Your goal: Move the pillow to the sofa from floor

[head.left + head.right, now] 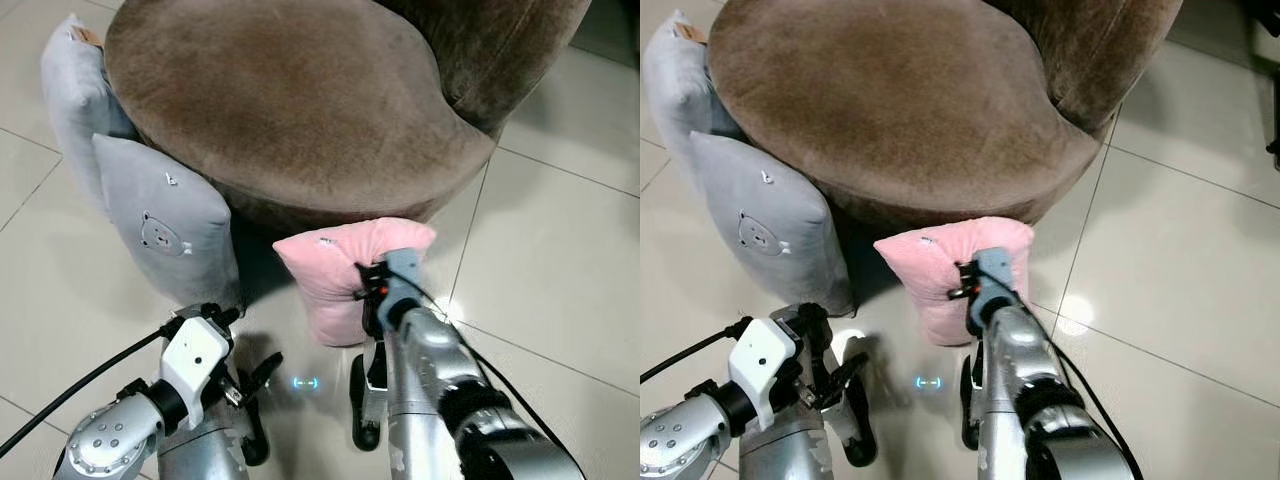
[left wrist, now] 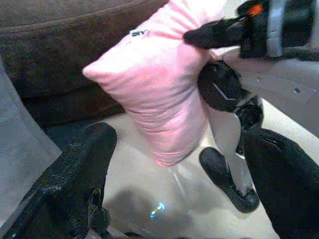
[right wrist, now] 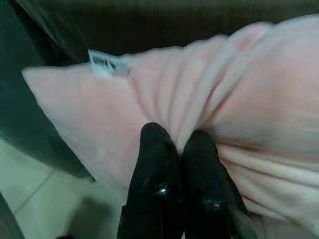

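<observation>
A pink pillow (image 1: 335, 275) stands on its edge on the tiled floor, leaning against the front of the round brown sofa (image 1: 290, 100). My right gripper (image 3: 182, 149) is shut on the pillow, its two black fingers pinching a fold of the pink fabric (image 3: 199, 99) near the top edge. The right arm (image 1: 430, 370) reaches forward from below to that spot. My left gripper (image 2: 169, 184) is open low over the floor, left of the pillow and apart from it, with its black fingers (image 2: 75, 174) spread wide.
Two grey pillows (image 1: 165, 215) with a bear face lean against the sofa's left side. The sofa's backrest (image 1: 500, 50) curves up at the right. Bare tiled floor (image 1: 560, 250) spreads to the right. My own feet (image 1: 365, 400) stand just below the pink pillow.
</observation>
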`<state>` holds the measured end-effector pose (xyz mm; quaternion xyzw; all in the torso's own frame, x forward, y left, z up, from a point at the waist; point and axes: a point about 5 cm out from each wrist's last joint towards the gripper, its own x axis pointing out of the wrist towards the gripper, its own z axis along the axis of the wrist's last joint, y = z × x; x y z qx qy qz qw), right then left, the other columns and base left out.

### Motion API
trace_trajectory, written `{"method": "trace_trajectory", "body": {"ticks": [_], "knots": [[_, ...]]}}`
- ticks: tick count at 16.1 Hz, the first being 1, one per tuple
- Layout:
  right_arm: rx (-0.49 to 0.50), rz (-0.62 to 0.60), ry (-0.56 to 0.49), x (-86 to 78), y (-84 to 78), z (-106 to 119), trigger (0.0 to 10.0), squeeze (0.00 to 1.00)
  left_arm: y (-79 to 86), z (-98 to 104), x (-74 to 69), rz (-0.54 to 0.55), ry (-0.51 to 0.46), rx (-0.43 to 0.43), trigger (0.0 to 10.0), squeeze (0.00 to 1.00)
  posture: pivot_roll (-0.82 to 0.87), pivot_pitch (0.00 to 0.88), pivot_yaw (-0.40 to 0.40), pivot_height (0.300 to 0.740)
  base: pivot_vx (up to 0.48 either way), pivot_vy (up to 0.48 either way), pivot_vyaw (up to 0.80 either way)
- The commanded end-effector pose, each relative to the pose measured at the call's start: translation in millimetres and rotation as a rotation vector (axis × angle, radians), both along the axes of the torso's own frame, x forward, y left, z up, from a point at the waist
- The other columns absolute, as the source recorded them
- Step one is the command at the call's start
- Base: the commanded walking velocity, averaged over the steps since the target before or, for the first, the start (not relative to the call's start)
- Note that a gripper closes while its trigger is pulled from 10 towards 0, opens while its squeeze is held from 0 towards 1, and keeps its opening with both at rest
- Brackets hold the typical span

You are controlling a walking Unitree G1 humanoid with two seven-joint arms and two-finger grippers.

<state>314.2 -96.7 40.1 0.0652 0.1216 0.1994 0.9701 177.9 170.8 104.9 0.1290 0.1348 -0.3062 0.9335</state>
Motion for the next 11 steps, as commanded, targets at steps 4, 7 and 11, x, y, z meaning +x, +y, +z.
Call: {"method": "trace_trajectory", "body": {"ticks": [4,7,11], "knots": [[0.15,0.134,-0.103,-15.6,-5.0,17.8,0.0,0.0,-0.7,-5.7,-0.6,0.01,0.011,0.001,10.0,0.0,0.0,0.218,-0.033,0.5,0.0,0.0,0.0],[0.137,0.283,-0.112,-37.0,-7.9,22.7,0.0,0.0,-1.4,-7.4,1.9,0.013,0.007,0.001,10.0,0.0,-0.01,0.229,-0.024,0.5,0.0,0.0,0.0],[0.21,0.291,-0.092,-44.9,-6.8,32.3,0.0,0.0,-2.4,-7.6,2.9,0.013,0.004,0.003,10.0,0.0,-0.01,0.233,-0.02,0.5,0.0,0.0,0.0]]}}
